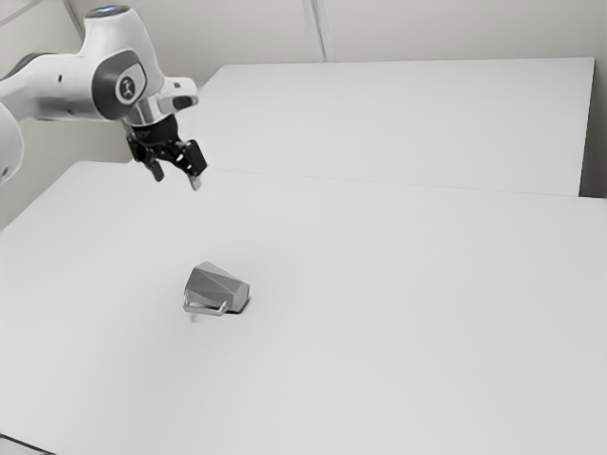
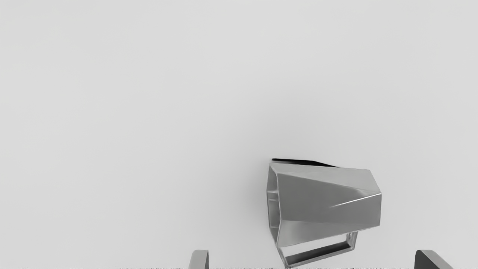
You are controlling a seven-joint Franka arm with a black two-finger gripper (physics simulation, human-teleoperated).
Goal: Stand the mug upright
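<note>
The black gripper [image 1: 178, 180] hangs high above the table in the exterior view, well above the mug and toward the back. A grey faceted mug [image 1: 216, 287] lies on its side on the table, its handle on the side facing the exterior camera. From the wrist view, the mug [image 2: 328, 198] shows its open mouth at one end and its handle along one side. The gripper [image 2: 312, 259] is open, its two fingertips wide apart, touching nothing.
A wide white table [image 1: 398, 313] carries the mug. Behind it, another white surface [image 1: 398, 123] extends toward the pale wall. A dark thin line or cable [image 1: 27, 444] shows at the exterior view's lower left corner.
</note>
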